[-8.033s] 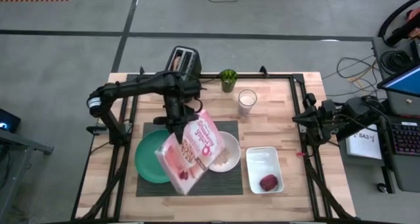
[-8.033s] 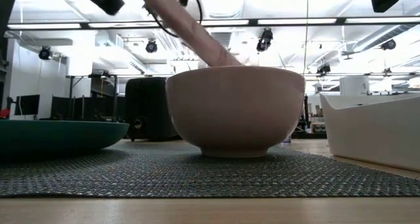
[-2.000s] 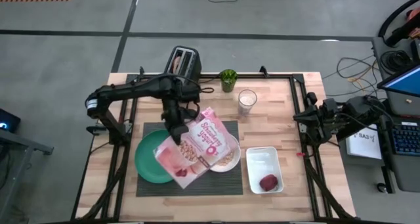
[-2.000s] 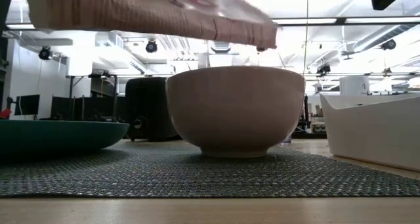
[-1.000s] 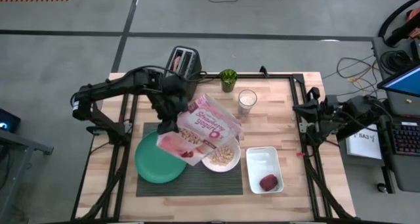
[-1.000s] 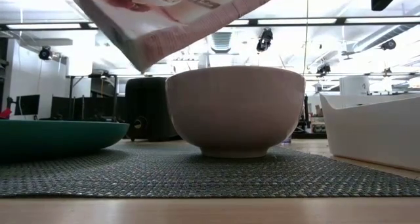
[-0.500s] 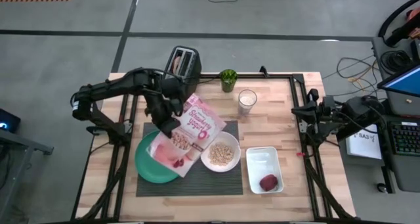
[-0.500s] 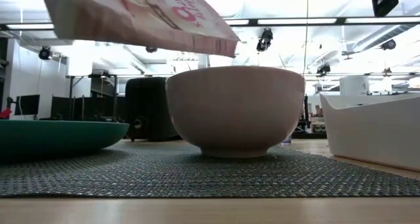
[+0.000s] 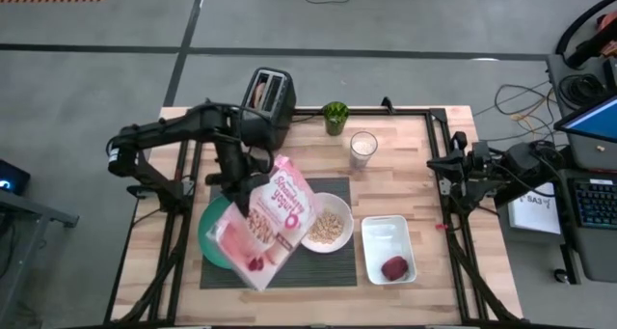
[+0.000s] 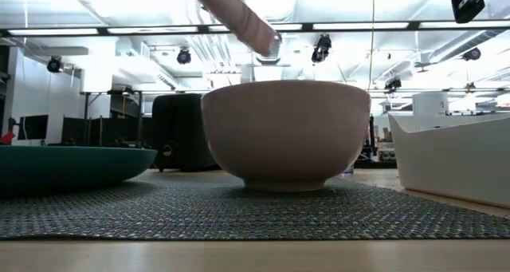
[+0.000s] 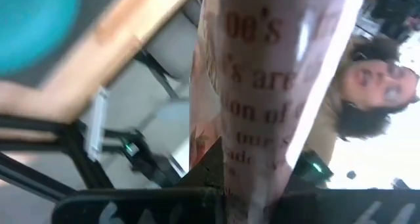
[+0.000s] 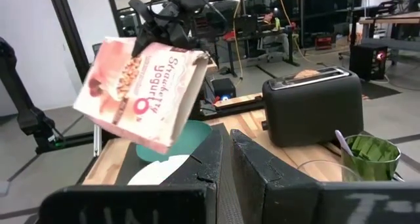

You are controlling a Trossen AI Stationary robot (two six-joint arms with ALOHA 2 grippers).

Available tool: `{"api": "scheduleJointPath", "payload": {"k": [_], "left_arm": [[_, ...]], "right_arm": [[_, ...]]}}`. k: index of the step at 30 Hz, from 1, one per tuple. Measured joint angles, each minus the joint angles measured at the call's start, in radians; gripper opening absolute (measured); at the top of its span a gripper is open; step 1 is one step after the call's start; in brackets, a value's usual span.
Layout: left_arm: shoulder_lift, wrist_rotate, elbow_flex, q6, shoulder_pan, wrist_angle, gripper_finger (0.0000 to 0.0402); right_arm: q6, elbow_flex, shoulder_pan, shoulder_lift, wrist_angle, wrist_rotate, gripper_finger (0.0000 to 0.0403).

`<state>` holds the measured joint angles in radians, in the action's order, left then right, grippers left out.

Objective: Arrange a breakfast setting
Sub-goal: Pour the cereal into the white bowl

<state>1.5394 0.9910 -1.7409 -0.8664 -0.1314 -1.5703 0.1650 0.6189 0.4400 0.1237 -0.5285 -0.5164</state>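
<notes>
One pink cardboard cereal box, gripped by the left hand, is held tilted beside the cereal-filled white ceramic bowl; pouring looks unfinished. Right hand is waiting closed at the right edge.

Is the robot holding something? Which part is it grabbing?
Yes. The left gripper is shut on the pink cereal box, pinching the middle of one long narrow side so it hangs tilted above the green plate. The right gripper holds nothing.

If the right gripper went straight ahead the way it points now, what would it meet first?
Probably the milk glass, whose rim shows just ahead of the shut right gripper. Beyond that line hangs the cereal box held by the left gripper. Depth is hard to judge.
</notes>
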Motion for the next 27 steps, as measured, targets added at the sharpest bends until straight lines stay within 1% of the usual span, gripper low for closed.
{"api": "scheduleJointPath", "payload": {"k": [4, 10, 15, 20, 21, 24, 27], "left_arm": [[0.037, 0.105, 0.000, -0.019, 0.000, 0.003, 0.0000], [0.110, 0.209, 0.000, 0.057, -0.002, 0.001, 0.0000], [0.144, 0.212, 0.000, 0.132, -0.010, 0.000, 0.0000], [0.148, 0.208, 0.000, 0.146, -0.047, 0.000, 0.0000], [0.145, 0.198, 0.001, 0.151, -0.058, 0.000, 0.0000], [0.137, 0.122, 0.001, 0.152, -0.087, -0.001, 0.0000], [0.137, 0.095, 0.002, 0.163, -0.095, 0.000, 0.0000]], "right_arm": [[0.000, 0.000, 0.000, 0.000, 0.001, 0.000, 0.0022], [-0.001, 0.000, 0.000, 0.000, 0.001, 0.000, 0.0022], [-0.003, 0.000, 0.000, 0.000, 0.001, 0.000, 0.0022], [-0.006, 0.000, 0.000, 0.000, 0.000, 0.000, 0.0022], [-0.006, 0.000, 0.000, 0.000, 0.001, 0.000, 0.0022], [-0.006, 0.000, 0.000, 0.000, 0.001, 0.000, 0.0022], [-0.006, 0.000, 0.000, 0.000, 0.001, 0.000, 0.0022]]}}
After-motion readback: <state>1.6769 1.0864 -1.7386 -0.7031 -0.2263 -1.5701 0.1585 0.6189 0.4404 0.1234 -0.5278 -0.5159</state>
